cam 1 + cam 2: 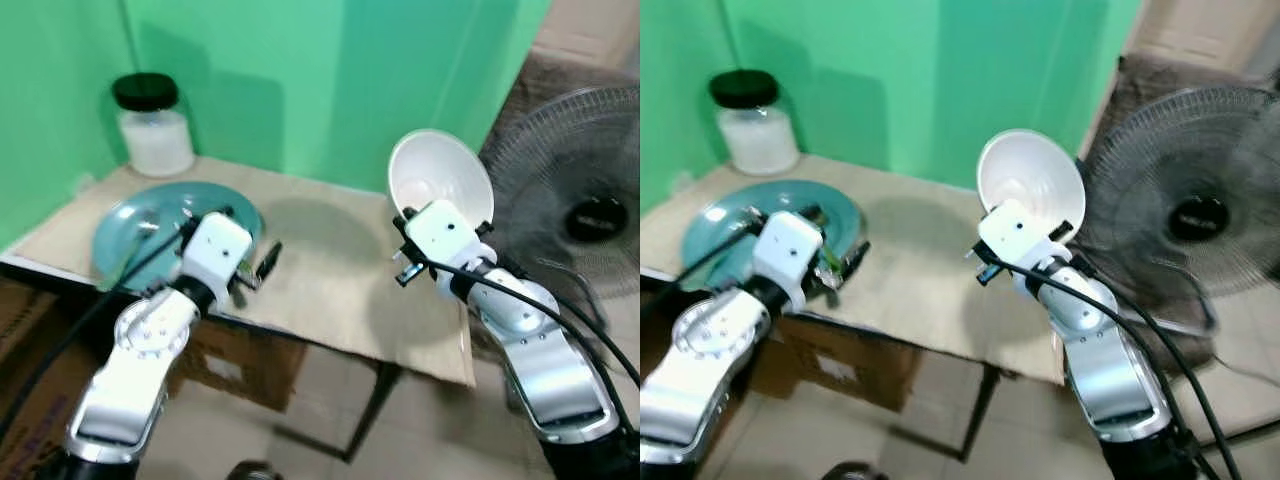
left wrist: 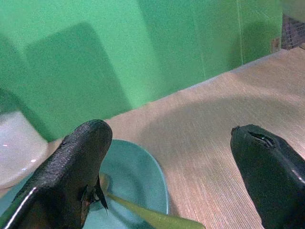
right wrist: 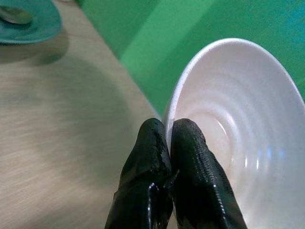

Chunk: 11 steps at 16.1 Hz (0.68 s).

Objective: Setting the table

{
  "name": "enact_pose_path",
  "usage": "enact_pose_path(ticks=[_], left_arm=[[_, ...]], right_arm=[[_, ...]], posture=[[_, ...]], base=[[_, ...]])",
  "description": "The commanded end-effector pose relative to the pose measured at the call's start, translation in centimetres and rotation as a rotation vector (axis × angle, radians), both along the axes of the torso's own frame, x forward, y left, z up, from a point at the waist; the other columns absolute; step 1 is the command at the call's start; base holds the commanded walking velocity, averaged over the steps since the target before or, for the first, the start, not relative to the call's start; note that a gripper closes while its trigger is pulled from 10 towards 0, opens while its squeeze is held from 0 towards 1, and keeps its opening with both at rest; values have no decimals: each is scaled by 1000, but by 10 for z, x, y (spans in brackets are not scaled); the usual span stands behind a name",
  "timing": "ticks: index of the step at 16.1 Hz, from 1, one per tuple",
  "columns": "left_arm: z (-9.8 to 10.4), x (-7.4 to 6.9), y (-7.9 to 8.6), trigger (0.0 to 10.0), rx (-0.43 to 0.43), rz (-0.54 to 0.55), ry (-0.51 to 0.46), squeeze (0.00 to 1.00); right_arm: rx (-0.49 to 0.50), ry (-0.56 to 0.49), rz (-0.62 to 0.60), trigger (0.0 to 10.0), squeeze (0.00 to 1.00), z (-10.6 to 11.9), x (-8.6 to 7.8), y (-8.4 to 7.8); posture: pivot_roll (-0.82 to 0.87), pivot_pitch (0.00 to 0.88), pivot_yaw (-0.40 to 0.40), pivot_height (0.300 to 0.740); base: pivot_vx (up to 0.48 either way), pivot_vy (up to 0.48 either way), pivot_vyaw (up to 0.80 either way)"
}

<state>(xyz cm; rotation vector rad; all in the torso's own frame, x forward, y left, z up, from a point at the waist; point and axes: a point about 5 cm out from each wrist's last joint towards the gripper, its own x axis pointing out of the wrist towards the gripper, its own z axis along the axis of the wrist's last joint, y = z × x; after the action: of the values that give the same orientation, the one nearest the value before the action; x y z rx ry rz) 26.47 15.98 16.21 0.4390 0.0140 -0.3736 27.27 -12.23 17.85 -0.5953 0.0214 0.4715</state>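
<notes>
A white bowl is held up on edge over the right end of the table, its hollow facing me. My right gripper is shut on the bowl's rim, one finger on each side. At the left of the table lies a teal plate with a green-handled spoon resting in it. My left gripper is open well above the plate's near right edge, with nothing between its fingers.
The table has a tan cover and stands against a green wall. A jar with a black lid stands at its back left corner. A floor fan is close on the right. Cardboard boxes sit under the table.
</notes>
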Motion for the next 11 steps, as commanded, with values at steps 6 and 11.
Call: enact_pose_path(ticks=[6,11], left_arm=[[-5,-3,-13,10000,-40,-17,13,0],[-2,-2,-1,10000,-94,58,-3,0]], right_arm=[[-32,-30,-39,10000,0,0,-5,-14],[-33,-16,-56,10000,0,-4,-3,-10]], posture=[[125,0,-93,740],[130,0,-101,740]], base=[[0,0,-800],[0,0,-800]])
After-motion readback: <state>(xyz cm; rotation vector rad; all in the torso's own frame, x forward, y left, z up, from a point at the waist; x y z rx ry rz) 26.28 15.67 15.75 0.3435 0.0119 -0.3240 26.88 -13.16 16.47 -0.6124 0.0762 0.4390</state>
